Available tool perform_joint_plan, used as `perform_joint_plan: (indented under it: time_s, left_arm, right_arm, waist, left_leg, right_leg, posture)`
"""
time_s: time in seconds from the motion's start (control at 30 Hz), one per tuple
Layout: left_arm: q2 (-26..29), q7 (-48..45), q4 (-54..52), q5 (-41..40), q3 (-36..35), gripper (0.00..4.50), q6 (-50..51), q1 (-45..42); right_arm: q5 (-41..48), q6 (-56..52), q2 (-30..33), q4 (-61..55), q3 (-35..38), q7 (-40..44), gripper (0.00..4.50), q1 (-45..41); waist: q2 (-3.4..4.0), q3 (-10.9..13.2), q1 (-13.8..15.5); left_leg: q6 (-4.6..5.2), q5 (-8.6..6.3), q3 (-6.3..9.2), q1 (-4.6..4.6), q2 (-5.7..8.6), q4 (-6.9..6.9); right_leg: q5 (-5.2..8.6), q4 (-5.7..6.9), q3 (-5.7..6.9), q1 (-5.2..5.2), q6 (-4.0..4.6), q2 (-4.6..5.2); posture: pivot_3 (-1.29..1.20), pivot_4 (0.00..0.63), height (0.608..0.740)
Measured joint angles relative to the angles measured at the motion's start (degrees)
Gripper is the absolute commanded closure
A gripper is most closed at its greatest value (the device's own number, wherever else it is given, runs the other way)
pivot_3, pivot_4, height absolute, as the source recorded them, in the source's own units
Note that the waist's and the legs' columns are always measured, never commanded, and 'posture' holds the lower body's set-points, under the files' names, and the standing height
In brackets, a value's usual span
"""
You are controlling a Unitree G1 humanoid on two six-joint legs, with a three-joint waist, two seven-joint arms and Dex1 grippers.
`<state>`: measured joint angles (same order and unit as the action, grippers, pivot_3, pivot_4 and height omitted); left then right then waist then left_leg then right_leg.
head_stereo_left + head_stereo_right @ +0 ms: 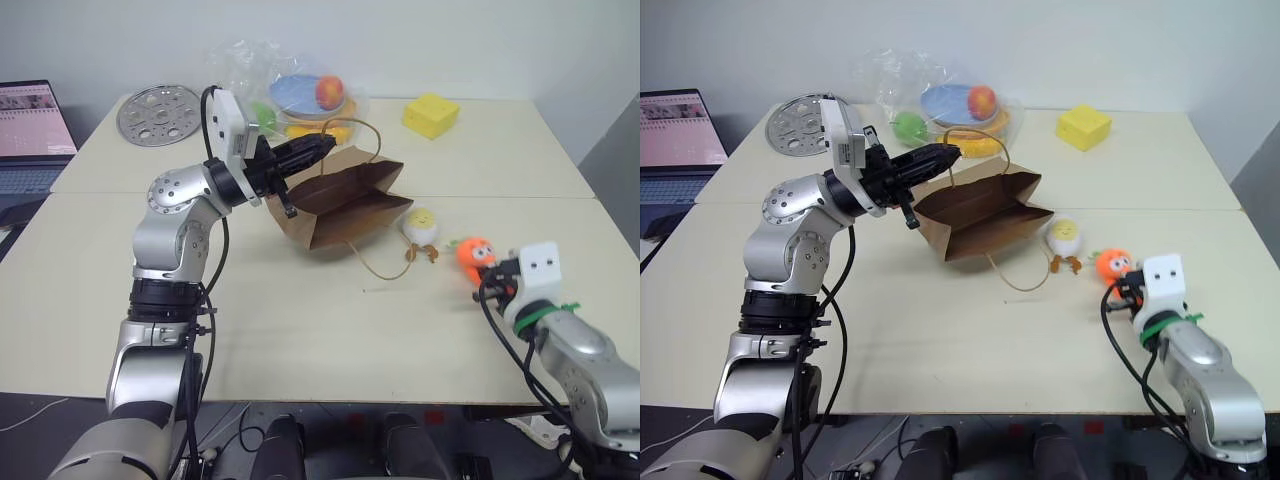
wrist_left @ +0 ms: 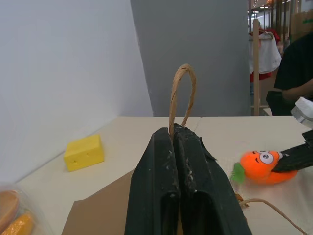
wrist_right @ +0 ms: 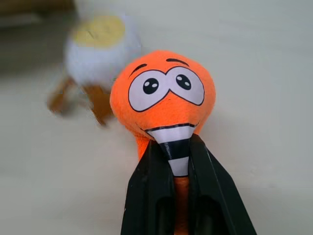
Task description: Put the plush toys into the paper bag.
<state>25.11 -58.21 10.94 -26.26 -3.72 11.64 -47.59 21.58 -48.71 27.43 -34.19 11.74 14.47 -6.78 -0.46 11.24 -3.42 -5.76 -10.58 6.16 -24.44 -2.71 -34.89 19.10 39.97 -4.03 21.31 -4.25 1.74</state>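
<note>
This looks like a robot lab or test room in an office-type building: two plain pale benches [image 1: 300,330] pushed together stand against bare white walls. An open laptop [image 1: 33,135] sits at the side, and a perforated metal disc [image 1: 158,111] lies on the far bench. Loose props are scattered about, such as a yellow sponge block [image 1: 431,114].

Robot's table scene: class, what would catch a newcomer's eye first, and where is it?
The brown paper bag lies mid-table, its string handle pinched in the shut left gripper. On the robot's right, the right gripper is shut on the grinning orange carrot toy, with the egg toy lying between it and the bag.
</note>
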Motion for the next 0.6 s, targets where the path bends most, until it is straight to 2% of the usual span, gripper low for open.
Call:
perform_joint_plan:
  time_s: [0.07, 0.13, 0.27, 0.37, 0.5, 0.6]
  left_arm:
    - [-0.14, -0.05, 0.59, 0.07, 0.0, 4.5, -0.58, 0.0]
    - [-0.01, -0.16, 0.95, 0.26, -0.05, 4.5, -1.02, 0.01]
    - [-0.36, -0.57, 1.23, 0.44, 0.17, 4.5, -1.47, -0.05]
    - [-0.53, -0.76, 1.22, 0.45, 0.27, 4.5, -1.72, -0.1]
    - [-0.72, -0.84, 1.16, 0.46, 0.48, 4.5, -1.75, -0.06]
    - [-1.4, -0.81, 0.28, 0.28, 0.68, 4.5, -1.45, -0.03]
  right_arm:
    - [2.19, -0.74, 4.22, -3.42, -0.64, 3.63, 4.5, -3.27]
    - [4.51, -2.95, 5.08, -4.3, -0.74, 5.14, 4.5, -6.23]
    - [9.87, -9.12, 2.69, -4.48, -3.94, 5.39, 4.5, -15.93]
    - [11.18, -11.77, 0.53, -4.37, -6.43, 4.11, 4.5, -18.86]
    - [10.86, -13.63, -2.78, -2.11, -9.73, 2.25, 4.5, -22.51]
    - [6.56, -12.83, -4.5, 4.97, -16.68, 1.21, 4.5, -27.36]
  waist:
    - [-0.01, 0.0, 0.21]
    - [-0.02, 0.0, 0.27]
    - [-0.02, 0.0, 0.25]
    - [-0.02, 0.0, 0.24]
    - [-0.02, 0.0, 0.23]
    - [-0.02, 0.0, 0.15]
  left_leg:
    - [0.0, 0.0, 0.06, 0.0, -0.01, 0.01]
    - [0.0, 0.0, 0.08, 0.0, -0.01, 0.01]
    - [0.0, 0.0, 0.07, -0.01, 0.0, 0.01]
    - [0.0, 0.0, 0.07, -0.02, 0.0, 0.01]
    - [0.0, 0.0, 0.07, -0.03, 0.0, 0.0]
    - [0.01, 0.01, 0.07, -0.02, 0.0, -0.01]
  right_leg:
    - [0.0, -0.02, 0.06, -0.01, 0.0, -0.01]
    - [0.0, -0.04, 0.07, -0.04, 0.0, -0.01]
    - [0.0, -0.03, 0.07, -0.02, 0.0, 0.0]
    - [0.0, -0.02, 0.07, 0.0, 0.0, 0.0]
    - [0.0, -0.02, 0.08, 0.0, 0.0, 0.0]
    - [0.0, 0.02, 0.07, 0.02, 0.01, 0.0]
  posture:
    - [0.0, 0.15, 0.74]
    - [0.0, 0.15, 0.74]
    - [0.0, 0.15, 0.74]
    - [0.0, 0.15, 0.74]
    - [0.0, 0.15, 0.74]
    - [0.0, 0.15, 0.74]
